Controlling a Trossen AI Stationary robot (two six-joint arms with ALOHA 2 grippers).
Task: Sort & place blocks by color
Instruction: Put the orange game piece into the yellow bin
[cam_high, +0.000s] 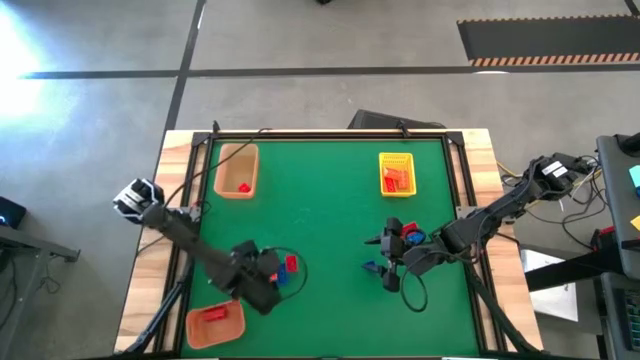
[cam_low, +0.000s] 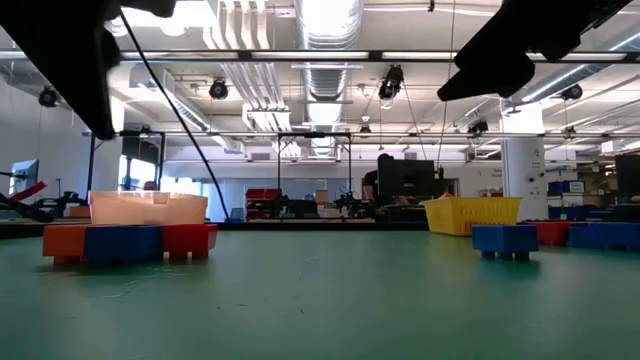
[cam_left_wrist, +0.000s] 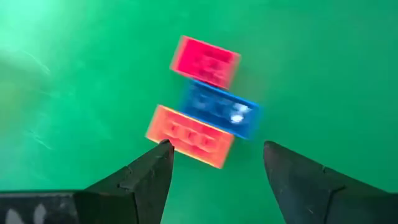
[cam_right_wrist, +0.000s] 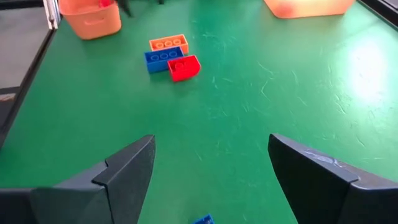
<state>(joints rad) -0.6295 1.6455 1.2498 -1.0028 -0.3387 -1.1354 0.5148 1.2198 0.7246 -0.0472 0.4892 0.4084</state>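
Left gripper (cam_left_wrist: 214, 165): fingers apart, nothing between them, poised above a cluster of three blocks.
Orange block (cam_left_wrist: 189, 135): nearest the fingertips, one corner almost under a finger; hollow underside visible, no lettering legible.
Blue block (cam_left_wrist: 221, 110): touching the orange one on its far side.
Red block (cam_left_wrist: 205, 61): beyond the blue one, touching it; blurred.
Same cluster from the low view: a row at table level, orange (cam_low: 62, 240), blue (cam_low: 122, 242), red (cam_low: 190, 239).

Right gripper (cam_right_wrist: 211, 165): fingers wide apart, empty, held over bare mat (cam_high: 320, 210).
Blue block (cam_right_wrist: 203, 219): just below the right fingers, cut off by the frame edge.
Blue blocks (cam_high: 413, 237): with something red, beside the right gripper in the high view; partly hidden by the arm, count unclear.

Tan tray (cam_high: 236, 153): well ahead of the left gripper; holds one red block (cam_high: 244, 187).
Yellow tray (cam_high: 397, 158): ahead of the right gripper; holds orange blocks (cam_high: 398, 180), number unclear.
Orange tray (cam_high: 216, 327): close behind the left gripper; holds at least one red block, exact count hard to tell.

No brand or writing readable anywhere.
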